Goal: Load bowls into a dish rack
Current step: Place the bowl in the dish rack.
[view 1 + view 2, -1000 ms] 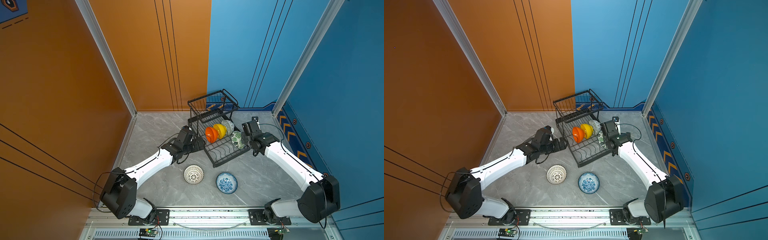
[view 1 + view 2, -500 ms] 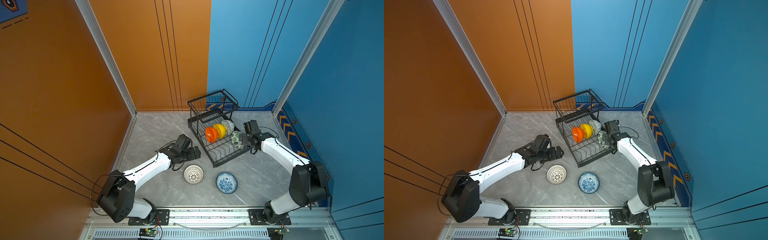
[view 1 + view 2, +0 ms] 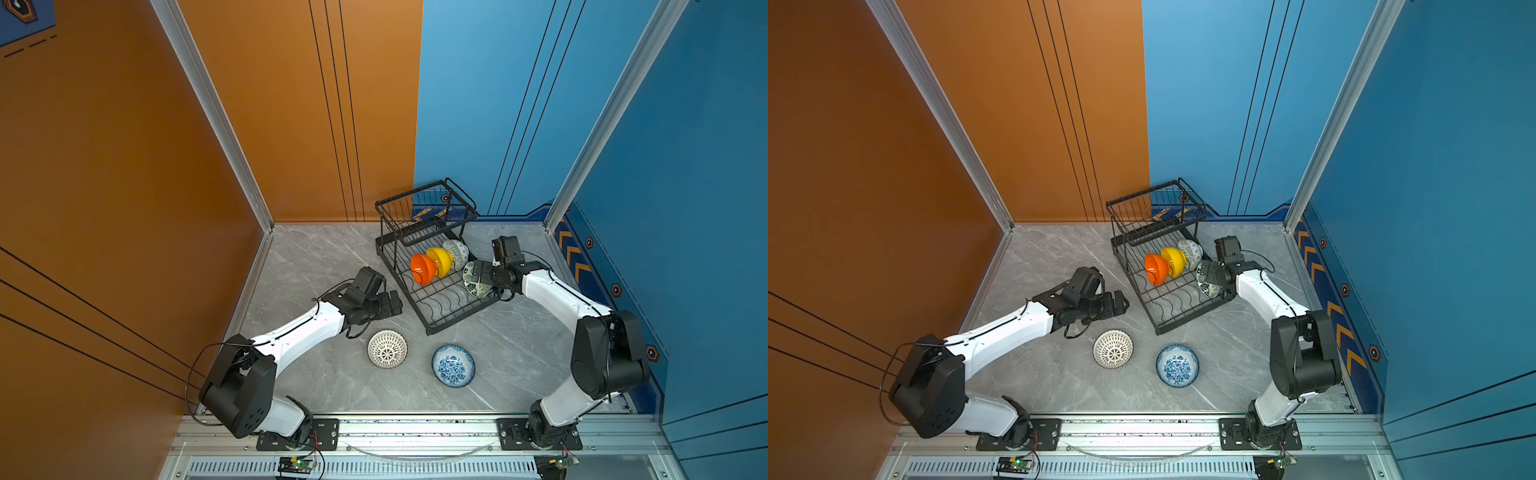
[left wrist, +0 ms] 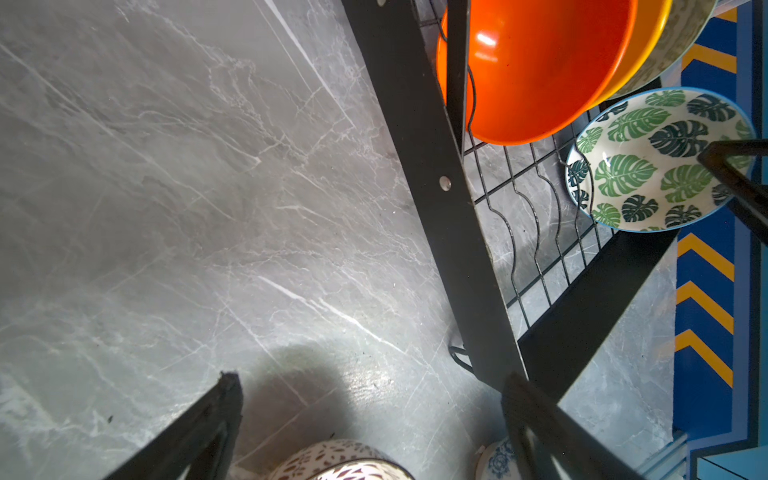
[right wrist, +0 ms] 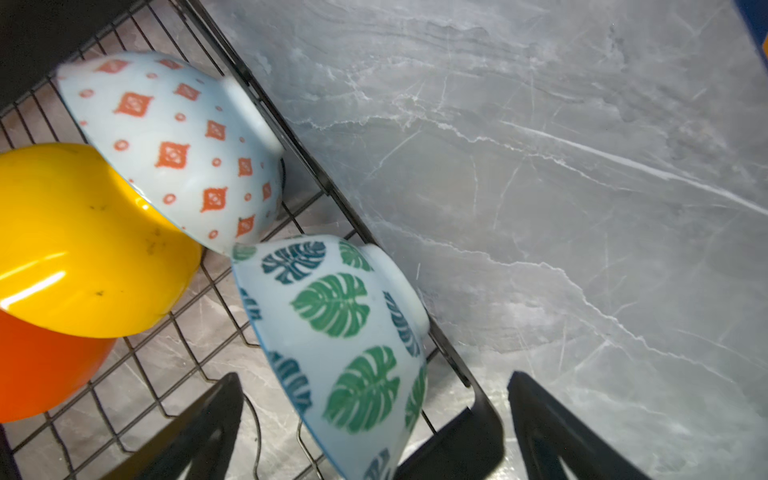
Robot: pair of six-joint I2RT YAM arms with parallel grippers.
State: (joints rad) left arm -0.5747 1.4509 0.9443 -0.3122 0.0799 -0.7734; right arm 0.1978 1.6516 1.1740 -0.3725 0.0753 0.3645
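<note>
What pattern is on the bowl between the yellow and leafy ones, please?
Orange-red diamonds on the pale bowl, best in the right wrist view.

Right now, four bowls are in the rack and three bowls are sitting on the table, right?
Not quite: only two bowls sit on the table, the white lattice bowl and the blue floral bowl, as both top views show. Four bowls are in the rack.

Four bowls (image 3: 439, 261) standing in dish rack (image 3: 446, 309), two bowls (image 3: 387, 349) side by side on table (image 3: 316, 257) before it
</note>
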